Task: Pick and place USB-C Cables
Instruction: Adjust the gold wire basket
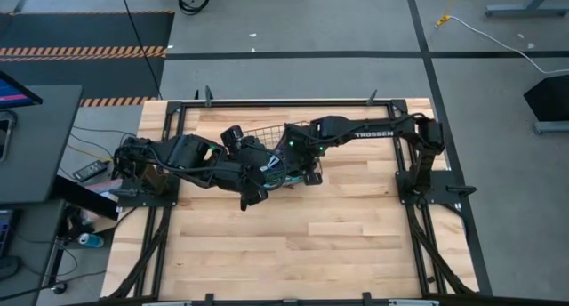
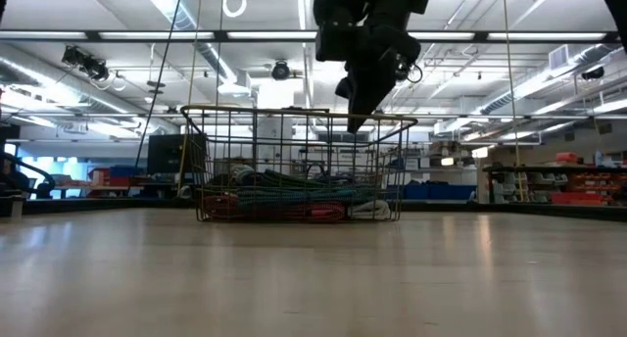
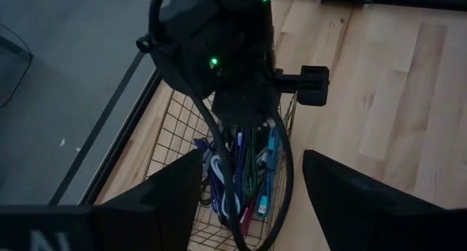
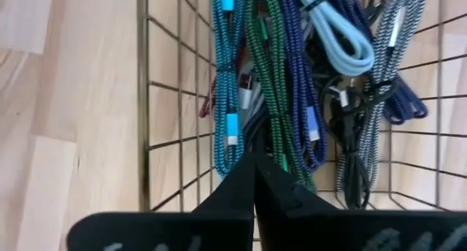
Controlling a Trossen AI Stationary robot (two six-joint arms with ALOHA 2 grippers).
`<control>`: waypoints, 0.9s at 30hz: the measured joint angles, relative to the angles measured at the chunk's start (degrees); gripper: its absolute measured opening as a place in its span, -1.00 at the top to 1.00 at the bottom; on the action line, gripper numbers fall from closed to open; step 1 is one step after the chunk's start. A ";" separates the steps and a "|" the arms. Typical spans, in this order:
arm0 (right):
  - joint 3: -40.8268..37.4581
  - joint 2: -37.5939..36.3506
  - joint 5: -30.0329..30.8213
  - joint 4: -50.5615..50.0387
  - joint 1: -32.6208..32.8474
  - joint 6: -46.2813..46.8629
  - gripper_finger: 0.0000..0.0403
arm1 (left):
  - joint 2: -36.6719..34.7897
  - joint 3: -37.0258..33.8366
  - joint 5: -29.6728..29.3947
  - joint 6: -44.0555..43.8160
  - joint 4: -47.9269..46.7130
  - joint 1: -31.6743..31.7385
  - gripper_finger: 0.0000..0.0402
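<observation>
One wire mesh basket sits on one pale wooden table. Two dark robot arms are in view, each ending in one two-finger gripper: the right gripper just above the basket's contents, the left gripper higher and looking down on it. Directly ahead of the right gripper's fingertips lie one teal braided cable, one green braided cable, one dark blue braided cable, one pale blue smooth cable, one grey-white braided cable and one black cable; perhaps more lie underneath, since the tangle hides the lower layer.
</observation>
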 joint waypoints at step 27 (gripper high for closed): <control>-11.04 0.06 -1.78 -3.05 12.28 8.89 1.00 | 0.00 0.00 0.00 -0.15 0.00 -0.02 -0.21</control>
